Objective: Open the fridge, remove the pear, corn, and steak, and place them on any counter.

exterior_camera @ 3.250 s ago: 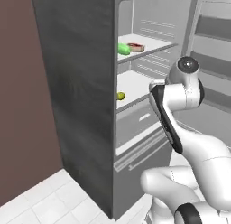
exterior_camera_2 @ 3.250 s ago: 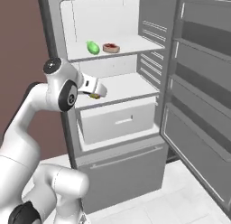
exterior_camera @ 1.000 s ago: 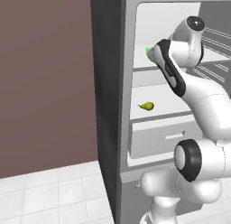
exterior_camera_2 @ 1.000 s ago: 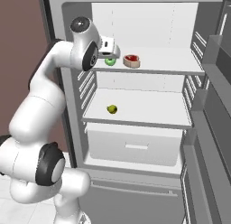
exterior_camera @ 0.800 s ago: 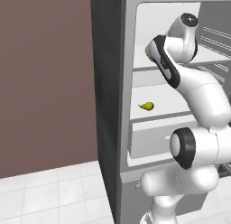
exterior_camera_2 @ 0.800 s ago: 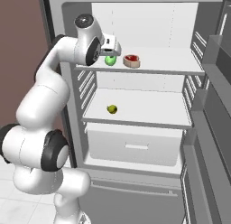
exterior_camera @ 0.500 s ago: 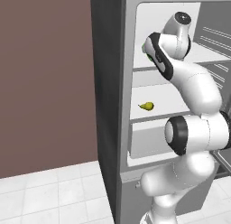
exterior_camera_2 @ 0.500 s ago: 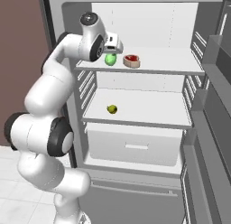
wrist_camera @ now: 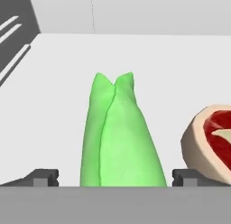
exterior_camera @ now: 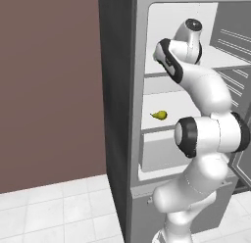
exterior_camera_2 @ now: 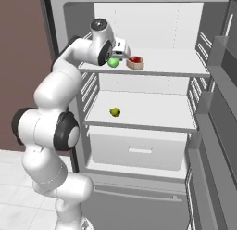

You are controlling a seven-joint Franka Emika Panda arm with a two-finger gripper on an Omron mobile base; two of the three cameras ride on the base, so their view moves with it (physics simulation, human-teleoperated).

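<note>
Brown wall point(exterior_camera: 49, 85) stands at the far left above pale floor tiles point(exterior_camera: 54, 212), and beside it rises the dark grey side of the fridge point(exterior_camera: 117, 114), its door swung open at the right edge of the right base view, where the door's shelves point(exterior_camera_2: 217, 113) stick out. Inside, the white cavity has an upper shelf point(exterior_camera_2: 171, 67), a middle shelf point(exterior_camera_2: 152, 115) and a closed drawer point(exterior_camera_2: 134, 150) below. The robot's own white arm fills much of the way in from the left, its elbow and upper links standing in front of the shelves' left ends. The pear point(exterior_camera_2: 115, 112), small and yellow-green, lies alone on the middle shelf toward its left, well below the hand. On the upper shelf the corn point(wrist_camera: 119, 137) is a bright green husk with a split, pointed tip, lying lengthwise away from the hand; just to its right, apart from it, sits the steak point(exterior_camera_2: 135, 62), round with a red centre and pale tan rim. The pincer point(exterior_camera_2: 121, 53) is spread to its widest, its two dark fingertips point(wrist_camera: 43, 177) flanking the near end of the corn, with clear gaps on both sides, gripping nothing.
</note>
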